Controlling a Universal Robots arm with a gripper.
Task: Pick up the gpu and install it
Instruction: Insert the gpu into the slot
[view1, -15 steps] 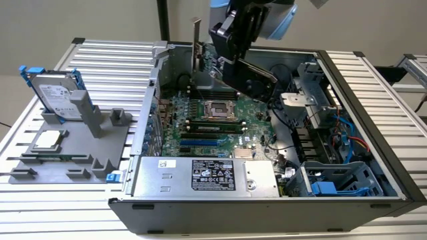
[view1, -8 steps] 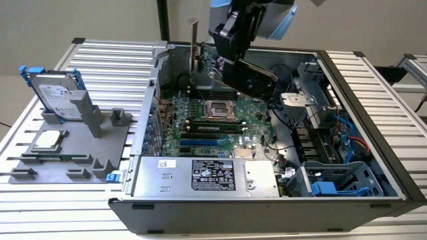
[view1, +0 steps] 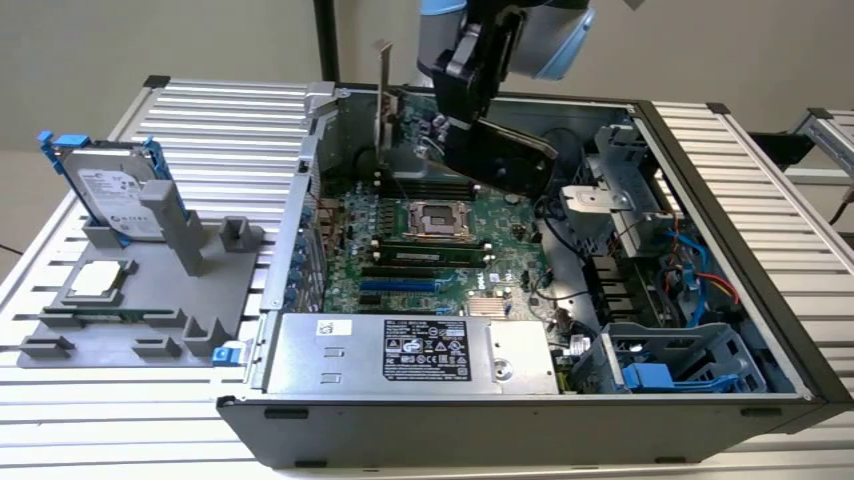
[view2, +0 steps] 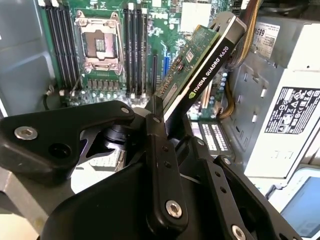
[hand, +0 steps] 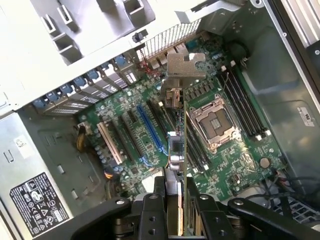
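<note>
One gpu (view2: 200, 67), clamped edge-on in one gripper (hand: 176, 200) (fingers closed on its sides), held above one motherboard (view1: 400, 275) inside the open case (view1: 534, 435); one hard drive (view1: 114, 190) outside.

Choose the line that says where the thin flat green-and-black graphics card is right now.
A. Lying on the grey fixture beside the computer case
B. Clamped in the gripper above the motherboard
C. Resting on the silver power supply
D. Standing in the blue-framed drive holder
B: the thin green-and-black gpu card sits clamped in the black gripper, held in the air over the green motherboard inside the open case.
</note>
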